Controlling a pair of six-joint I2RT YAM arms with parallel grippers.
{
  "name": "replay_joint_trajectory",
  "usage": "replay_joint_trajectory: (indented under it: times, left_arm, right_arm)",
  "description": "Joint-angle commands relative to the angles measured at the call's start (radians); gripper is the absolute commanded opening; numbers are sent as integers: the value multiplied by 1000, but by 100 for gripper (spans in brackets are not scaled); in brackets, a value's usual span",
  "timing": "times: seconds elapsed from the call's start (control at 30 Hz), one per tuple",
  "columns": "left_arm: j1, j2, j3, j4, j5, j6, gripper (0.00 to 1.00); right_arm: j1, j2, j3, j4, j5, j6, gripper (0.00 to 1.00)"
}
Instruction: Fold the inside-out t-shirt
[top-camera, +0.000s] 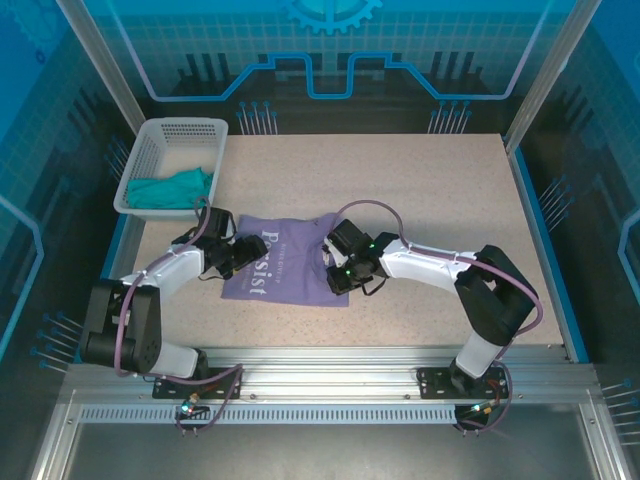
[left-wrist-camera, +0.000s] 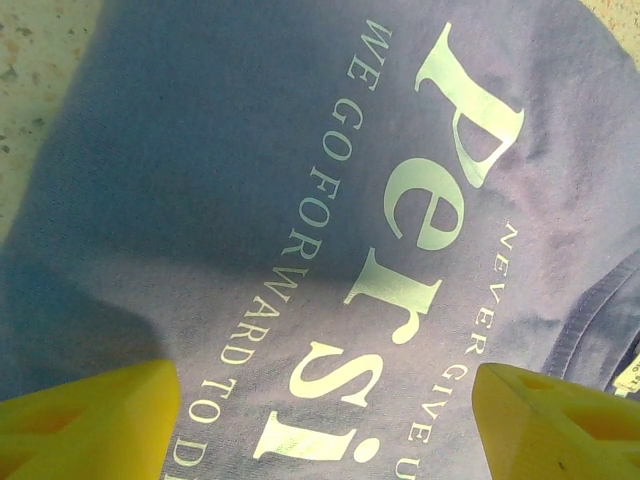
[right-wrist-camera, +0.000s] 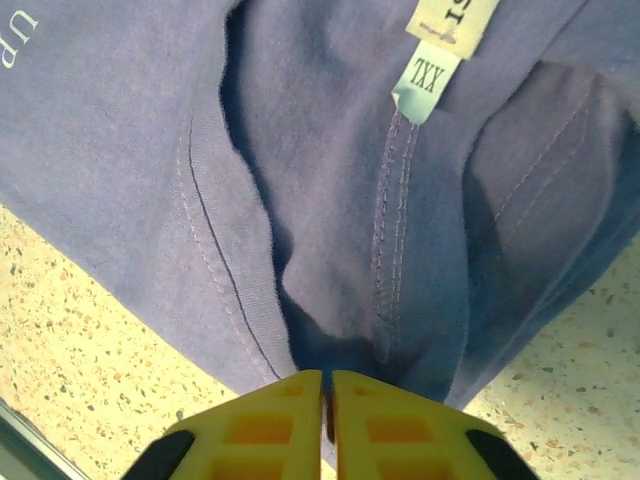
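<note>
A lavender t-shirt (top-camera: 295, 282) lies partly folded near the middle of the speckled surface (top-camera: 430, 200), between the two arms. The right fingers (right-wrist-camera: 295, 420) are pressed together, pinching a raised fold of the shirt at its edge, just below the collar seam. The left fingers (left-wrist-camera: 90, 425) are spread wide and hover over the white chest print (left-wrist-camera: 420, 230), holding nothing.

To fold well, the pinch probably needs to catch every layer of that fold. The lift should stay low so the cloth does not drag or bunch. The left fingers could take the matching edge, or press the shirt down.

The overhead view shows most of the shirt's outline. It also shows a white basket (top-camera: 150, 140) at the far left holding a teal garment (top-camera: 172, 188). The right wrist view shows the stitching and the neck label (right-wrist-camera: 432, 60). The left wrist view makes the print readable.
</note>
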Motion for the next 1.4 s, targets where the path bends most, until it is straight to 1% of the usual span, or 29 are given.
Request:
replay_joint_trajectory:
  times: [0.0, 0.13, 0.17, 0.27, 0.33, 0.37, 0.47, 0.67, 0.8, 0.87, 0.93, 1.07, 1.13, 1.27, 1.37]
  left_arm:
    - [4, -34, 15, -29, -10, 26, 78]
    - [4, -47, 21, -37, -10, 30, 78]
    - [4, -47, 25, -38, -10, 32, 78]
    - [4, -47, 28, -39, -6, 32, 78]
    - [4, -48, 29, -39, -7, 32, 78]
    - [4, -48, 29, -40, -6, 32, 78]
    - [4, -50, 25, -39, -9, 31, 78]
    - [4, -40, 21, -35, -7, 34, 78]
    - [4, -36, 18, -29, -8, 35, 78]
    - [4, -31, 17, -27, -5, 34, 78]
    - [4, -31, 17, -29, -3, 37, 78]
    - [4, -36, 14, -29, -6, 38, 78]
    - [4, -35, 11, -31, -7, 38, 78]
    - [4, -43, 13, -32, -8, 37, 78]
    - [4, -49, 16, -34, -14, 38, 78]
  right_arm:
    - [0, -10, -5, -57, -21, -14, 0]
    - [-3, -53, -25, -69, -18, -37, 0]
    - [-4, -55, -27, -69, -21, -44, 2]
    - [-4, -49, -21, -71, -9, -59, 14]
    - [-5, -49, -22, -71, 1, -61, 20]
    - [-7, -58, -26, -72, 7, -57, 27]
    - [-10, -85, -47, -58, 1, -46, 36]
    - [-15, -73, -80, -3, -44, -15, 47]
    - [-16, -43, -80, 19, -42, -5, 49]
    - [-16, -23, -68, 29, -45, -6, 49]
    - [-16, -10, -60, 40, -51, -5, 47]
    - [-16, 19, -47, 53, -64, -7, 38]
    - [-15, 23, -47, 55, -68, -6, 31]
    - [-17, -11, -63, 39, -75, 0, 14]
    - [-15, -60, -91, 22, -101, 21, 7]
